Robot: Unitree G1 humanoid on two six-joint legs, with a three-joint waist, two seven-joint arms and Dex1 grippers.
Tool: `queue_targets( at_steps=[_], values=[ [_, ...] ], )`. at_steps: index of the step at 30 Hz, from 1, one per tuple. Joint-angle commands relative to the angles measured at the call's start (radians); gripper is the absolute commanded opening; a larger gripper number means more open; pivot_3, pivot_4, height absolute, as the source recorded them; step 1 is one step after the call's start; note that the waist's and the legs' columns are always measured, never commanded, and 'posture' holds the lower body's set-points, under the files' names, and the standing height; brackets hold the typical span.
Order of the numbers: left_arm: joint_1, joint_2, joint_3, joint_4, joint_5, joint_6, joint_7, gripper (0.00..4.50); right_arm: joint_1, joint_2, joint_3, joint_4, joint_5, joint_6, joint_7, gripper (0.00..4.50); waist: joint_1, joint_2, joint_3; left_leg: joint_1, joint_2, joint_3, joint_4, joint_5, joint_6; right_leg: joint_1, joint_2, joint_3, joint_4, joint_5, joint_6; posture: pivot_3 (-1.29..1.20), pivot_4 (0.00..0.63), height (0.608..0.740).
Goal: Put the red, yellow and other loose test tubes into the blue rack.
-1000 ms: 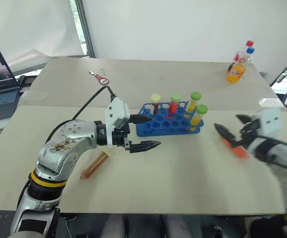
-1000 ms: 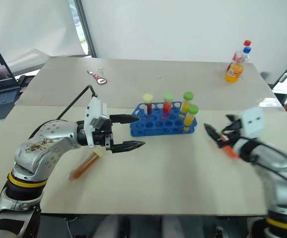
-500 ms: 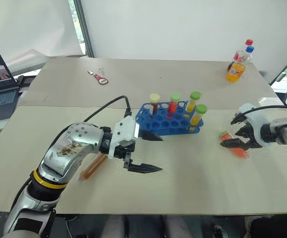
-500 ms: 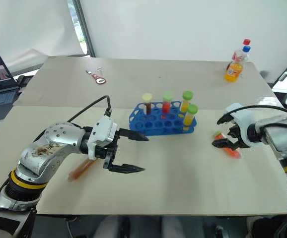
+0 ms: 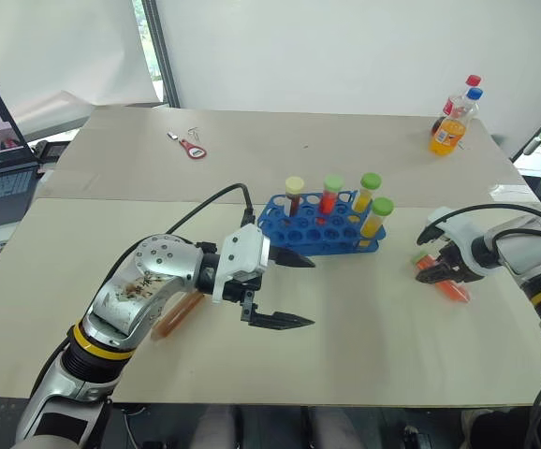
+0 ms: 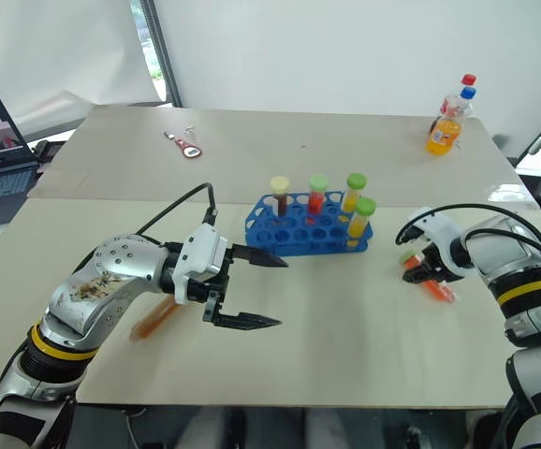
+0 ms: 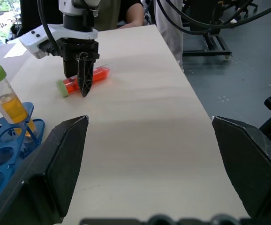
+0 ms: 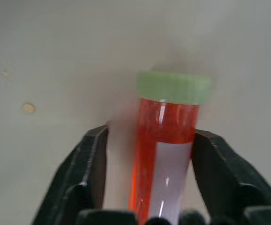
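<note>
Straddling the orange-red tube point(image 8: 166, 140), the right end effector point(image 5: 442, 268) has its fingers down either side, partly closed; a firm grip cannot be confirmed. That tube lies on the bench point(image 5: 373, 327) right of the blue rack point(image 5: 322, 229). Four tubes stand racked. Left of the rack, the left end effector point(image 5: 289, 290) gapes wide, empty; beside it the brown-orange tube point(image 5: 177, 313) lies loose.

- The blue rack point(image 5: 323, 224) stands mid-table point(image 5: 345, 346) with four capped tubes upright in it.
- The left claw point(image 5: 294, 290), fingers spread wide, hangs just in front of the rack.
- Near the table's right edge, the right claw point(image 5: 436, 271) is down over the orange-red tube point(image 5: 446, 283).
- A brown-orange tube point(image 5: 177, 314) lies beside the left arm.
</note>
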State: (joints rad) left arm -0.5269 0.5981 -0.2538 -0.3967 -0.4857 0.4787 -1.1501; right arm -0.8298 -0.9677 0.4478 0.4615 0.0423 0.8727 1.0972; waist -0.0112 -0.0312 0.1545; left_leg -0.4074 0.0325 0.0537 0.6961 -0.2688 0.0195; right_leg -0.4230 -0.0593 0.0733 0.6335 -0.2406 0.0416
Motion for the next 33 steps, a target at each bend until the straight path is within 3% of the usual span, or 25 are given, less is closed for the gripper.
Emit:
queue_targets(
  at_steps=[1,3,8,11,13,16,20,25,33],
  values=[
    [0.014,-0.018,0.025,-0.021,-0.015,-0.053,-0.004,4.5,-0.012,-0.007,-0.033,0.002,-0.022,0.0,0.014,1.58,0.0,0.0,0.0,0.0,0.0,0.0,0.0,0.0,0.0,0.0,0.0,0.0,0.0,0.0,0.0,0.0,0.15,0.74],
    [0.019,-0.019,0.029,-0.008,-0.013,-0.073,-0.013,4.5,-0.009,-0.012,-0.043,-0.001,-0.023,-0.003,0.018,1.04,0.0,0.0,0.0,0.0,0.0,0.0,0.0,0.0,0.0,0.0,0.0,0.0,0.0,0.0,0.0,0.0,0.15,0.74],
    [0.049,0.006,0.052,0.019,0.0,-0.128,-0.041,4.5,0.025,-0.076,-0.106,-0.124,0.014,0.017,0.066,1.02,0.001,0.001,0.0,0.0,0.0,0.0,0.0,0.0,0.0,-0.001,0.0,0.0,0.0,0.0,0.0,0.0,0.15,0.74],
    [0.077,0.033,0.107,0.042,-0.001,-0.119,-0.007,4.5,0.107,-0.108,-0.251,-0.361,0.135,0.053,0.099,1.02,0.001,0.002,0.0,-0.001,0.0,-0.001,-0.001,0.0,0.0,-0.001,0.0,0.0,0.0,0.0,0.0,0.0,0.15,0.74],
    [0.096,0.04,0.143,0.054,-0.015,-0.118,0.007,4.5,0.174,-0.074,-0.386,-0.527,0.242,0.108,0.085,1.02,-0.002,0.002,0.0,-0.001,0.001,-0.003,-0.001,0.0,0.0,-0.001,0.0,-0.001,0.0,0.0,0.0,0.0,0.15,0.74],
    [0.116,0.056,0.167,0.055,-0.016,-0.103,0.019,4.5,0.244,0.025,-0.528,-0.679,0.337,0.142,0.002,1.02,-0.003,0.002,0.0,0.001,0.002,-0.008,-0.001,0.0,0.001,0.0,0.001,-0.001,0.001,0.0,0.0,0.0,0.15,0.74],
    [0.14,0.077,0.196,0.059,-0.01,-0.098,0.039,4.5,0.286,0.324,-0.675,-0.817,0.374,0.016,-0.261,1.02,-0.002,0.001,0.0,0.001,0.001,-0.01,0.001,0.0,0.0,0.0,0.0,-0.001,0.004,0.0,0.0,0.0,0.15,0.74],
    [0.136,0.08,0.225,0.064,-0.022,-0.069,0.085,4.5,0.288,0.579,-0.65,-0.783,0.275,-0.26,-0.52,1.01,0.004,0.001,0.0,0.001,-0.001,-0.01,0.002,0.001,-0.001,-0.001,-0.001,-0.002,0.008,0.0,0.0,0.0,0.15,0.74],
    [0.121,0.063,0.226,0.031,-0.051,-0.011,0.135,4.5,0.326,0.704,-0.544,-0.605,0.136,-0.582,-0.642,1.01,-0.004,0.001,0.0,0.001,-0.001,-0.007,0.001,0.001,-0.002,-0.001,-0.001,-0.003,0.008,0.0,0.0,0.0,0.15,0.74]
  ],
)
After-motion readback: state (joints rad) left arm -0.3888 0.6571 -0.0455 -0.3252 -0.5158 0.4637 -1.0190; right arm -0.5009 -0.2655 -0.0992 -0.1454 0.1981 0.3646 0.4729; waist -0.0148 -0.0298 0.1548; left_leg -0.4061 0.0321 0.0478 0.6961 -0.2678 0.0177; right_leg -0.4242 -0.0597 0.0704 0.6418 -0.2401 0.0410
